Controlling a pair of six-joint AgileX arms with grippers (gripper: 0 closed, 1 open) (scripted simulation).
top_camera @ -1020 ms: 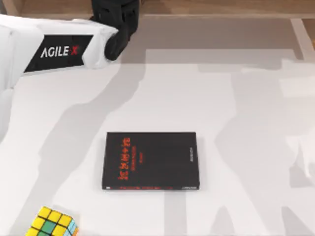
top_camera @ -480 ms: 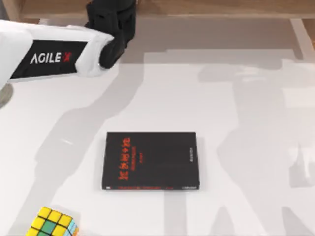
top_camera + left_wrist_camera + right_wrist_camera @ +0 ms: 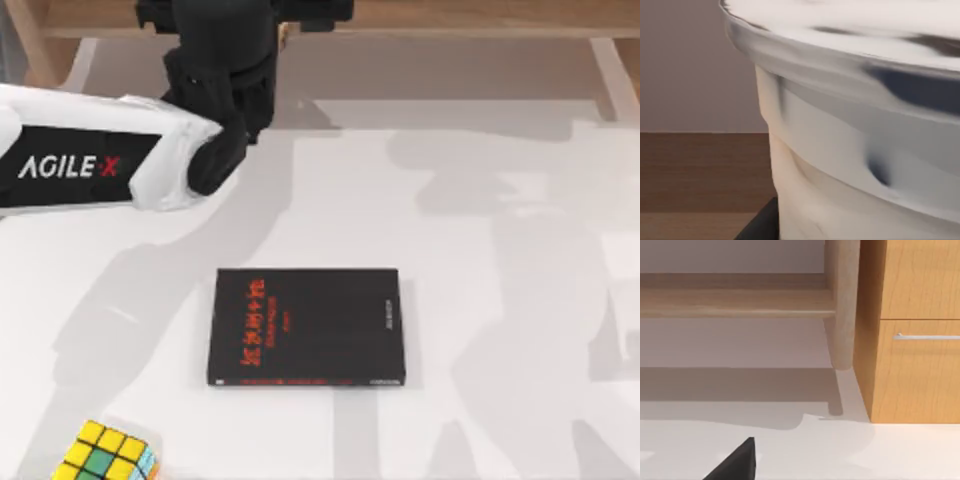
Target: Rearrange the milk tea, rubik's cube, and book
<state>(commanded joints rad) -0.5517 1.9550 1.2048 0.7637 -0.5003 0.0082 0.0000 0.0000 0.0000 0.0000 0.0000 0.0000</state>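
The white table (image 3: pixel 500 250) has lots of bare room on its right side and along its near edge. My left arm reaches in from the left, and the left gripper (image 3: pixel 225 45) is up at the far edge. It seems to hold a pale cup (image 3: pixel 855 150), maybe the milk tea, seen very close. A black book (image 3: pixel 306 327) with red characters lies flat in the middle. The rubik's cube (image 3: pixel 105 455) sits at the near left corner, well apart from the black book.

Top camera looks straight down on the table (image 3: pixel 480 300); both wrist cameras face level.
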